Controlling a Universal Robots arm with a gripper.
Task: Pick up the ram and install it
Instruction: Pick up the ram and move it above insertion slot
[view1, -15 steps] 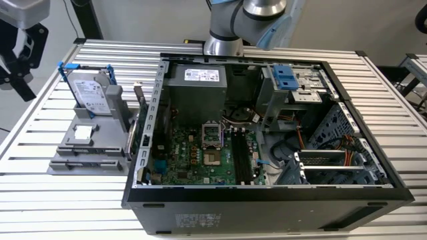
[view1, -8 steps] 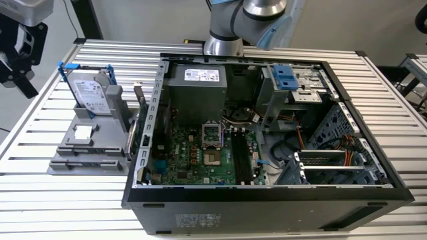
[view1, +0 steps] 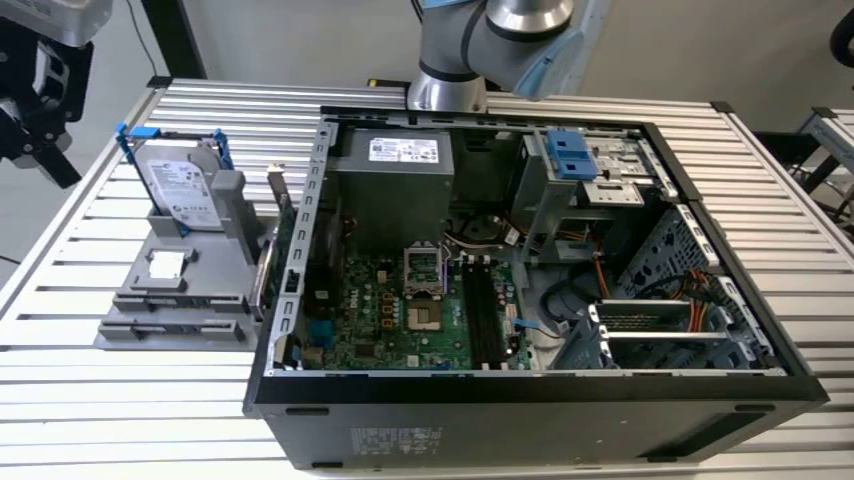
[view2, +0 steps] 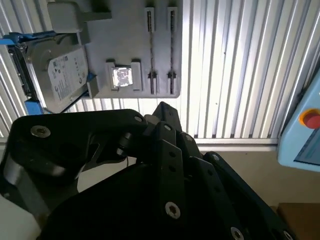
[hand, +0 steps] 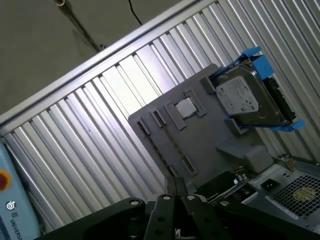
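The ram (view1: 280, 208) is a thin dark stick standing on edge in the grey holder (view1: 147, 300), in one of the two long slots at the holder's front. In the first wrist view the ram (hand: 222, 184) shows as a dark strip in a long slot on the holder's left part. My black gripper (view1: 47, 150) hangs high over the table's edge at the exterior view's left, well away from the ram. In both wrist views the gripper (hand: 174, 187) (view2: 162, 111) has its fingers pressed together with nothing between them. The long black motherboard slots (view1: 483, 310) lie inside the case.
A silver hard drive in a blue frame (view1: 180, 185) stands at the back of the holder, and a small square chip (view1: 167, 265) lies in the holder's middle. The open computer case (view1: 534, 380) takes up the centre of the ribbed metal table (view1: 107, 400). The arm's base (view1: 447, 90) stands behind the case.
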